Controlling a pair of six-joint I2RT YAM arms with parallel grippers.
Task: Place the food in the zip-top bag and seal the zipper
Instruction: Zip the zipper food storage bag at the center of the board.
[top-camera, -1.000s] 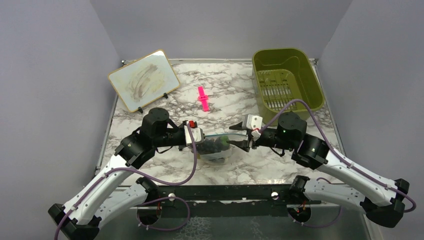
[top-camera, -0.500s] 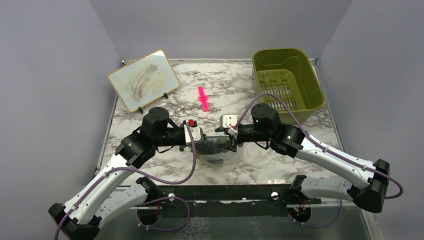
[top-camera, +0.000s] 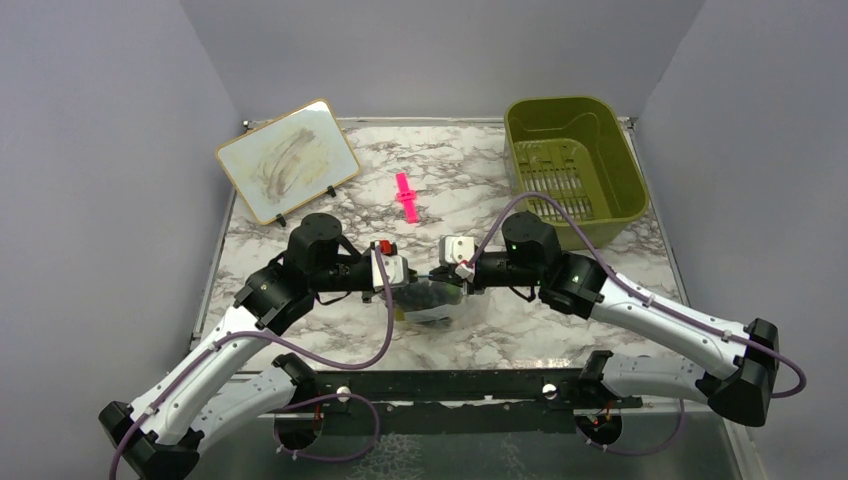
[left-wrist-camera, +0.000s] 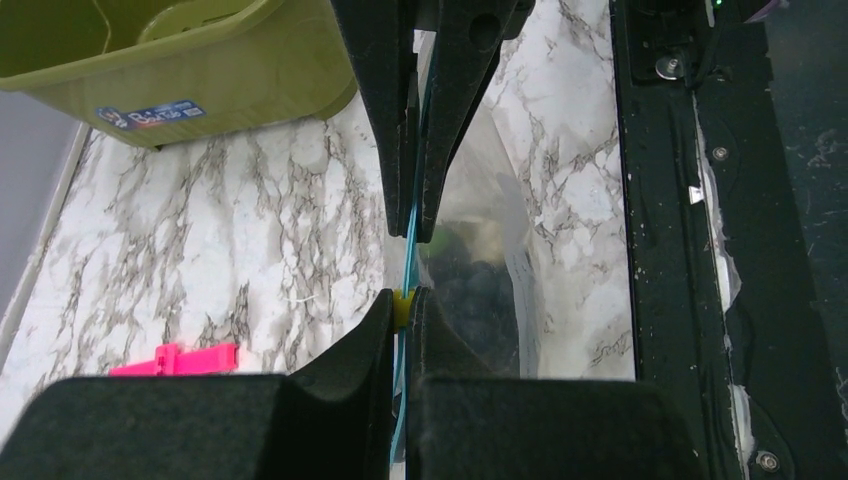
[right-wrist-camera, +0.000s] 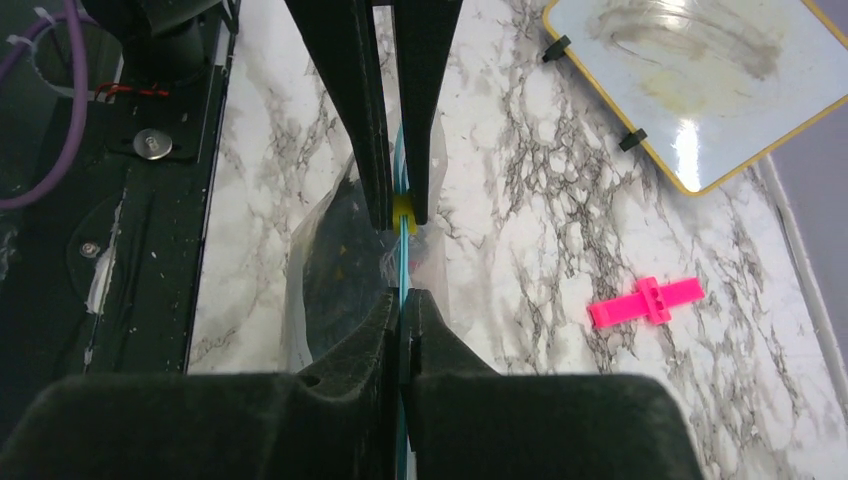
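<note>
Grippers meet over the near-middle of the marble desk (top-camera: 480, 190), fingertip to fingertip, with the zip-top bag (top-camera: 430, 303) strung between them. The left gripper (top-camera: 408, 284) comes in from the left edge side and the right gripper (top-camera: 446, 281) from the right. The two stand just beside each other, with only a short run of strip showing between.

Seen from the left wrist, the left gripper (left-wrist-camera: 402, 305) is clenched on the thin blue-teal zipper (left-wrist-camera: 410, 240). A small yellow bit sits pinched right at its fingertips; what it is I cannot tell. The right gripper (left-wrist-camera: 410, 195) faces it, pressed closed on the same strip.

The right wrist view agrees. The right gripper (right-wrist-camera: 402, 300) grasps the zipper (right-wrist-camera: 402, 258), and the left gripper (right-wrist-camera: 400, 212) grips it opposite.

The clear bag (left-wrist-camera: 490, 215) hangs below the strip on the side toward the near edge of the desk. A dark grape-like bunch (left-wrist-camera: 480, 300) is inside it. The rest of the contents are too murky to sort out.

A pink clip (top-camera: 405, 198) lies well apart toward the far edge. A whiteboard (top-camera: 288, 160) leans at the far left corner. An olive-green bin (top-camera: 575, 155) stands at the far right corner.
</note>
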